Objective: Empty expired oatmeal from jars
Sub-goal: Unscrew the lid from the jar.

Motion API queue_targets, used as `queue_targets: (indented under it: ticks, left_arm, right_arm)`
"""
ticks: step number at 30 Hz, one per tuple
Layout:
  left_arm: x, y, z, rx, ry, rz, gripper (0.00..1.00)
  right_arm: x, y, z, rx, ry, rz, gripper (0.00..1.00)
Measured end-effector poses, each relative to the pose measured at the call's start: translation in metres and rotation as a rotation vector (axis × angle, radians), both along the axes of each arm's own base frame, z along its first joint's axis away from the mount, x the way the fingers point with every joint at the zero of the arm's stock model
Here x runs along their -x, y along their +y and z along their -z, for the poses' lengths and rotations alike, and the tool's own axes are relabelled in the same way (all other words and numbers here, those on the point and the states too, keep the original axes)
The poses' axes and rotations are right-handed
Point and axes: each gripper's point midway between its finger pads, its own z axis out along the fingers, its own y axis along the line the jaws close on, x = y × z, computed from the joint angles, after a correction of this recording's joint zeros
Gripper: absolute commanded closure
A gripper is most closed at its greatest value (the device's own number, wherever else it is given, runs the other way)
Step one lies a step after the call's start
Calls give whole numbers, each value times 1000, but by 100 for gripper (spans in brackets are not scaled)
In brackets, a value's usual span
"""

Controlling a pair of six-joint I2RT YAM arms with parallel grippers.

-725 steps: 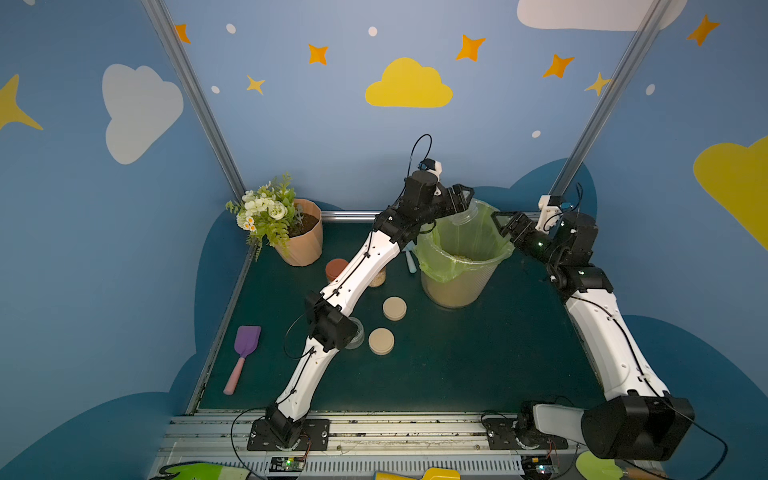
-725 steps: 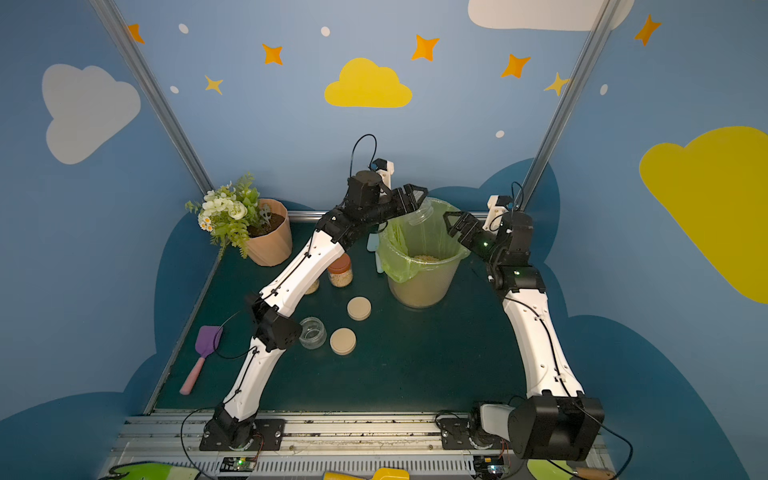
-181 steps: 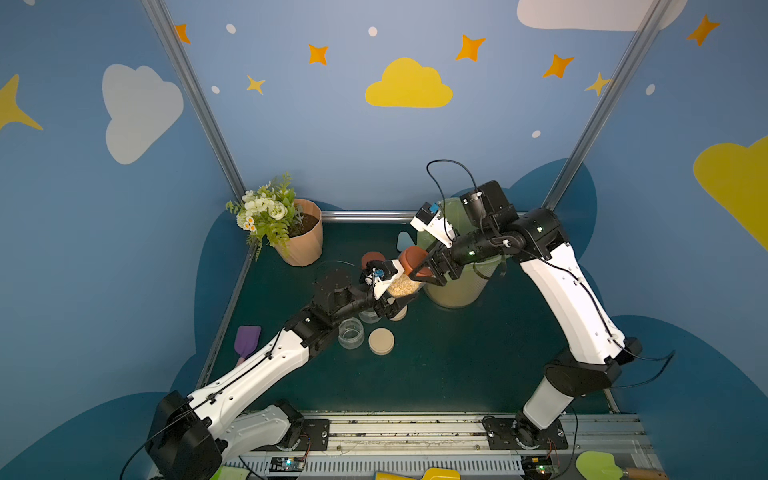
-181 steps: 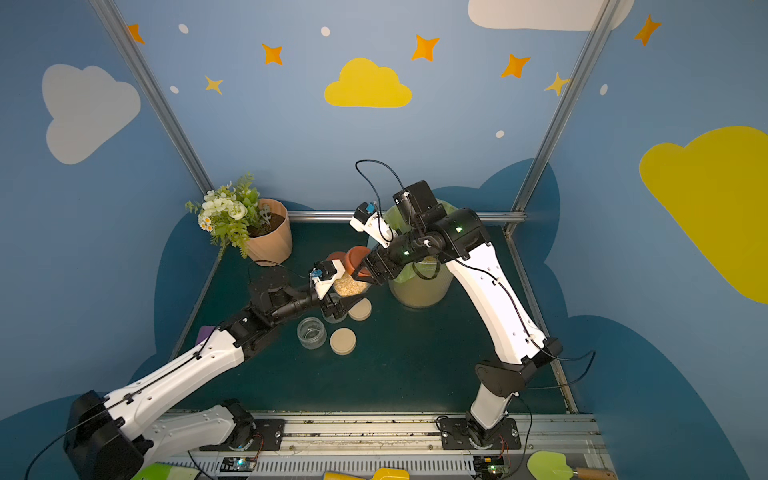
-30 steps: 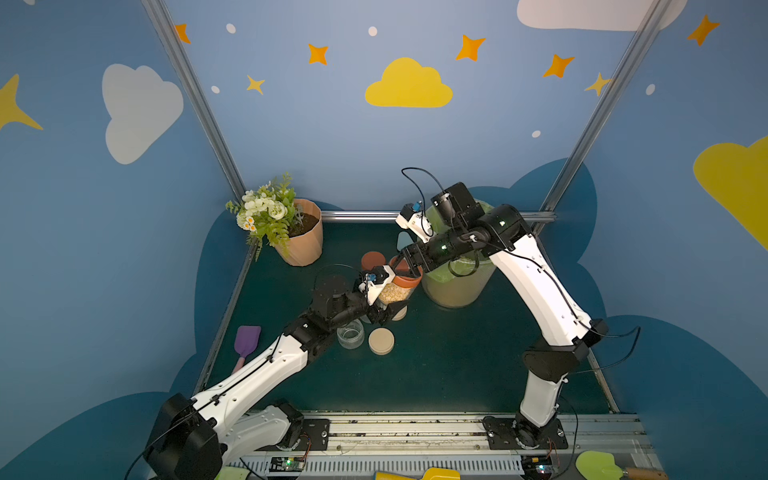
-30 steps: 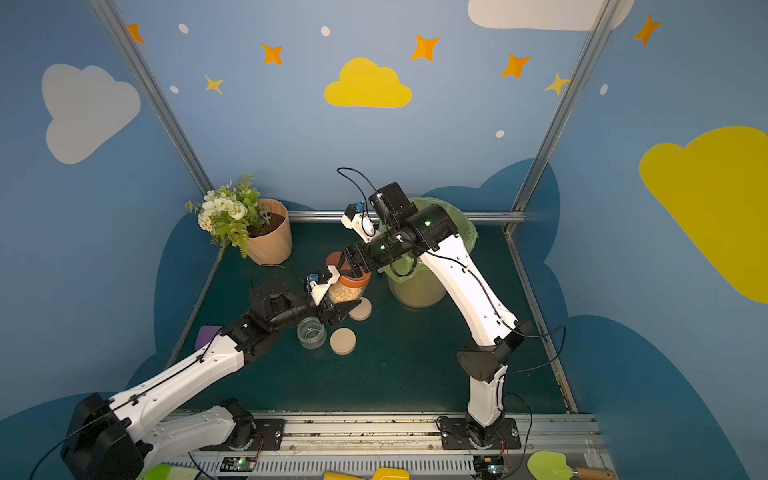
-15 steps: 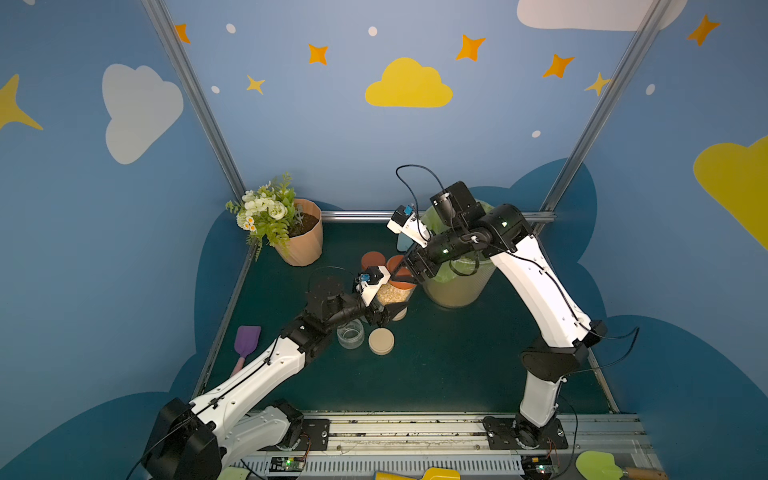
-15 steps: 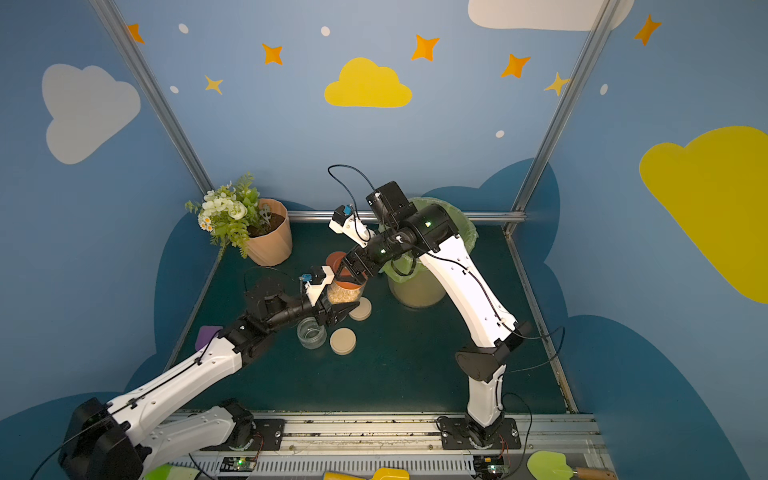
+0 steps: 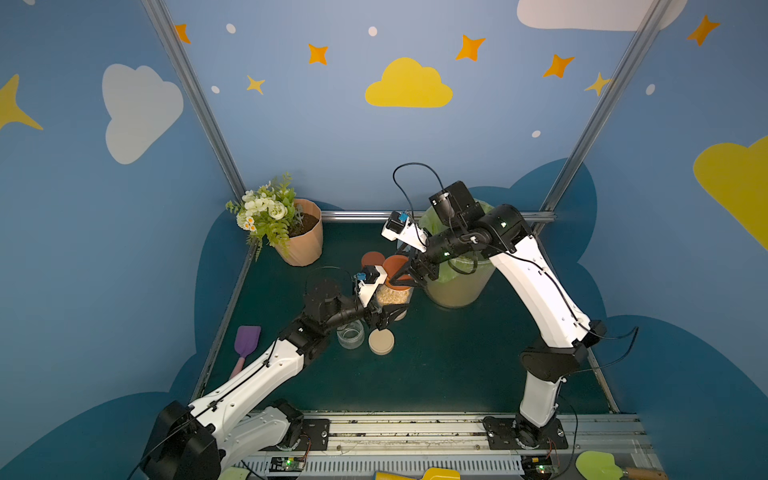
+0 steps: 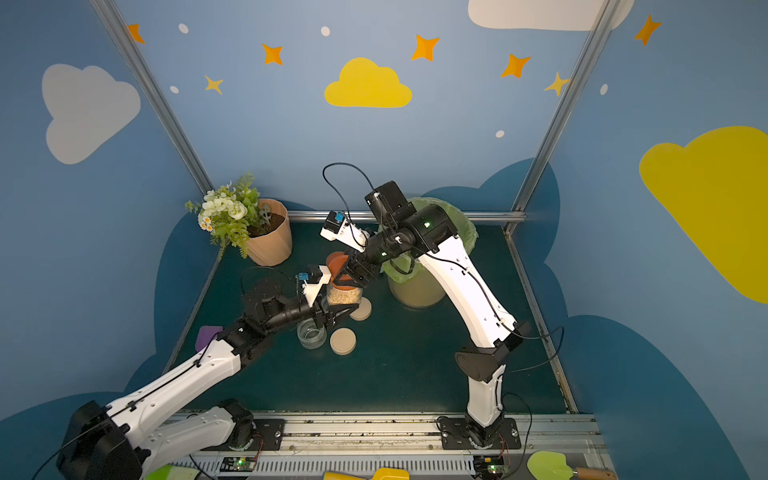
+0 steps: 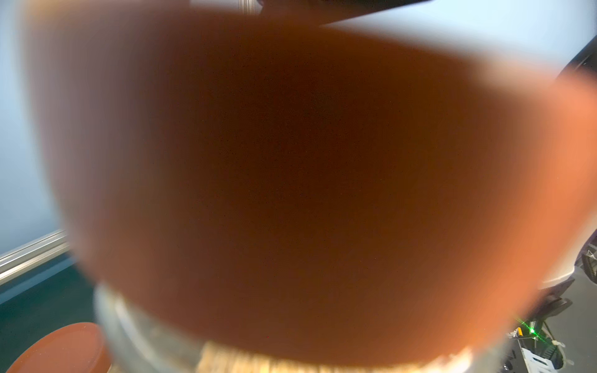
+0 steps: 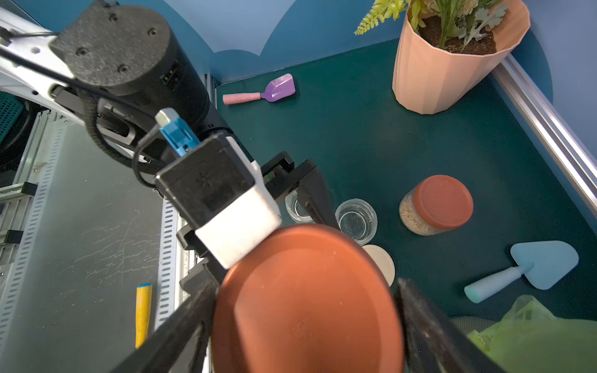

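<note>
A clear jar (image 9: 391,296) (image 10: 343,296) of tan oatmeal (image 11: 290,363) is held above the mat, with my left gripper (image 9: 388,309) (image 10: 338,311) shut on its glass body. Its rust-red lid (image 9: 397,269) (image 10: 337,266) (image 12: 307,306) sits on top, blurred and filling the left wrist view (image 11: 290,177). My right gripper (image 9: 405,276) (image 12: 305,323) is shut on that lid, one finger (image 12: 181,329) at each side. A second lidded jar (image 9: 372,259) (image 12: 436,205) with oatmeal stands behind. Two empty jars (image 12: 356,219) (image 12: 297,208) stand below.
The beige bin (image 9: 457,291) with green liner stands right of the held jar. Two loose beige lids (image 10: 343,340) (image 10: 360,309) lie on the mat. A peach flowerpot (image 9: 301,245) is at the back left, with a purple scoop (image 9: 246,345) and a blue trowel (image 12: 533,271) nearby.
My right wrist has turned a little while gripping the lid and its jaws have tightened slightly. The left arm has kept the jar nearly still.
</note>
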Motion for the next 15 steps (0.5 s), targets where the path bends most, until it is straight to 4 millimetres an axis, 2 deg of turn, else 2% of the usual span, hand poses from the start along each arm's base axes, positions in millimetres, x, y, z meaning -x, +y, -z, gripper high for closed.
queue_targets:
  ticks: [15]
  left_arm:
    - [0,1,8,-8,42,-5,97]
  right_arm:
    - [-6,-1,8,29,3,9,43]
